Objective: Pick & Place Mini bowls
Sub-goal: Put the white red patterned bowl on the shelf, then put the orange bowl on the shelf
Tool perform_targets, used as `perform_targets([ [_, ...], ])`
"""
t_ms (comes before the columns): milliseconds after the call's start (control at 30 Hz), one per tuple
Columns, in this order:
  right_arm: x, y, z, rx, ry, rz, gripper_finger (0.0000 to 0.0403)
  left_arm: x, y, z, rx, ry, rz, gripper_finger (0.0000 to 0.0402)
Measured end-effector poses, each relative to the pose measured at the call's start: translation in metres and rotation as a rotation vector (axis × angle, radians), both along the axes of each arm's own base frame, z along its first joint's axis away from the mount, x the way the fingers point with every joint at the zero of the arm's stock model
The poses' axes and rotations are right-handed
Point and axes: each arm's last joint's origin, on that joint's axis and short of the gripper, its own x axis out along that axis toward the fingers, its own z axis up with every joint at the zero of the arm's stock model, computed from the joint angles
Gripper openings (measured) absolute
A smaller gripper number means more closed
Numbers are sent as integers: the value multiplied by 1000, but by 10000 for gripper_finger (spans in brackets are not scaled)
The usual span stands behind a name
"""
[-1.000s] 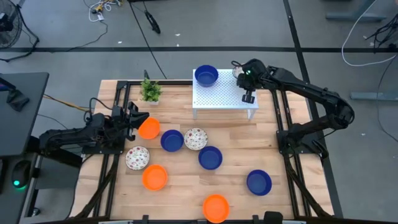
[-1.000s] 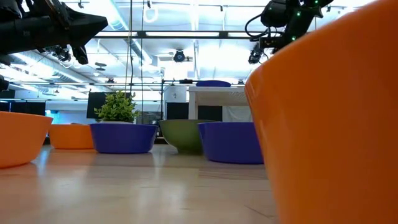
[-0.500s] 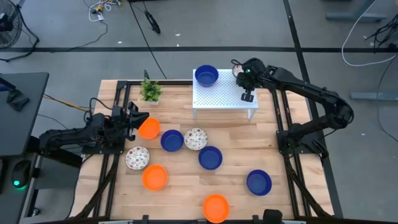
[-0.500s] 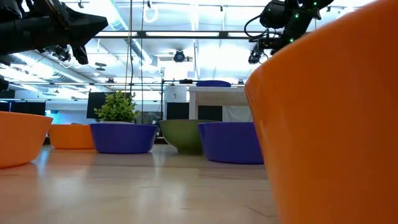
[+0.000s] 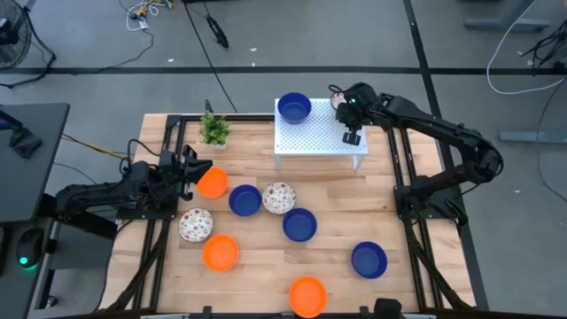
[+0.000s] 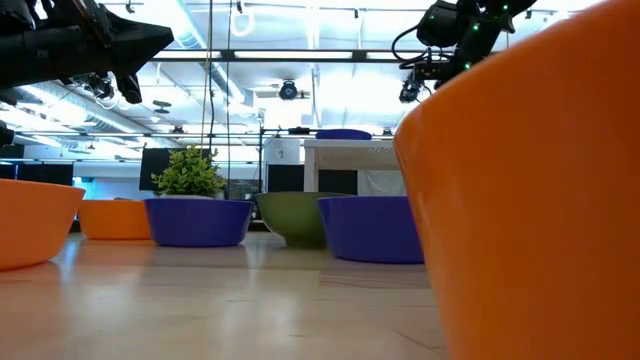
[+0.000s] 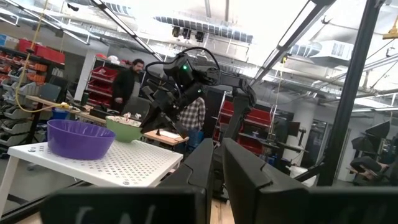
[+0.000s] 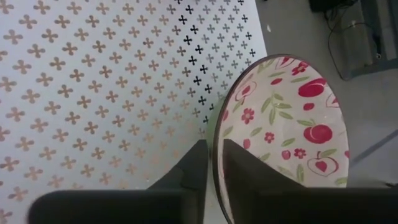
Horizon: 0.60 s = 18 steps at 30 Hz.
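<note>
- Robotics lab / industrial workshop, not a home.
- Wooden desk (image 5: 266, 266) on bare grey floor (image 5: 89, 35) with loose cables (image 5: 213, 35).
- Exposed ceiling ducts (image 7: 205, 25), strip lights (image 6: 290, 55).
- Red storage racks (image 7: 37, 53) behind; a person (image 7: 129, 81) stands there.
- Office chairs (image 7: 367, 168) at the side.

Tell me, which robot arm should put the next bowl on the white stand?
Right, probably. The right gripper already pinches a speckled bowl over the stand, beside the blue bowl. The left gripper is empty and farther away.
</note>
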Motion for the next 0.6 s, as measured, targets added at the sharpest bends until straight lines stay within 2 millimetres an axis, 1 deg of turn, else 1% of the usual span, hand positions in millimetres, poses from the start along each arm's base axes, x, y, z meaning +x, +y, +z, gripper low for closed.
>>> perform_targets([
  [100,-1,1,1,1,-4,-3,90,0,0,0,0,0,0,39],
  [200,-1,3,2,1,-17,-13,134,0,0,0,0,0,0,39],
  [333,-2,13,10,-57,-3,-20,187,0,0,0,0,-1,0,39],
  [467,-5,33,25,-129,-39,-14,215,0,0,0,0,0,0,39],
  [600,-7,68,40,-125,-151,23,219,0,0,0,0,-1,0,39],
])
